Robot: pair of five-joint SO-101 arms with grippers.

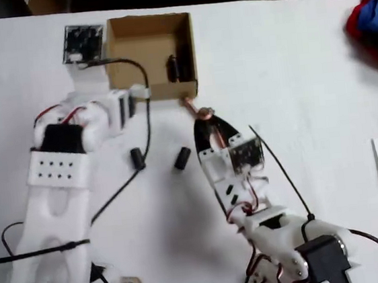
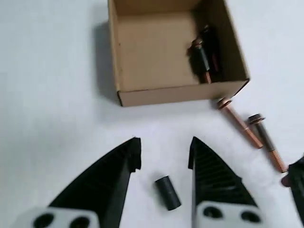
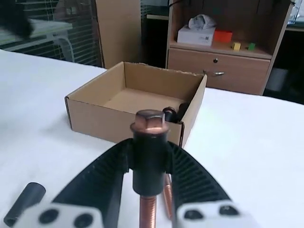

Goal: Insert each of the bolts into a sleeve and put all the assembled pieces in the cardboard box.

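- Closed tight on a held sleeve (image 3: 149, 166): the right end effector (image 3: 149, 153), one black finger pressed to each side of it.
- Through the held sleeve, a copper bolt (image 3: 149, 124), with its flanged head just above the sleeve and its threaded shank out below.
- From above, the right end effector (image 1: 209, 126) just beside the near right corner of the open-topped cardboard box (image 1: 142, 52), bolt head toward the box but outside its walls.
- Inside the cardboard box, against its right wall: two assembled pieces (image 1: 173, 67), each a black sleeve on a bolt, lying flat.
- On the white surface (image 1: 290, 70), just outside that same corner: a loose bolt (image 2: 239, 123) of bare copper, head toward the box, lying alongside the held one. Touching or apart, impossible to tell.
- In front of the box, between the two arms and apart from each other: one loose sleeve (image 1: 136, 157) and a second loose sleeve (image 1: 182, 158), both on their sides.
- Spread apart and gripping nothing: the left end effector (image 2: 165, 144), low over the surface in front of the box's near wall.
- Between its fingers (image 2: 118, 175), touching neither: one of the two sleeves, short and black.
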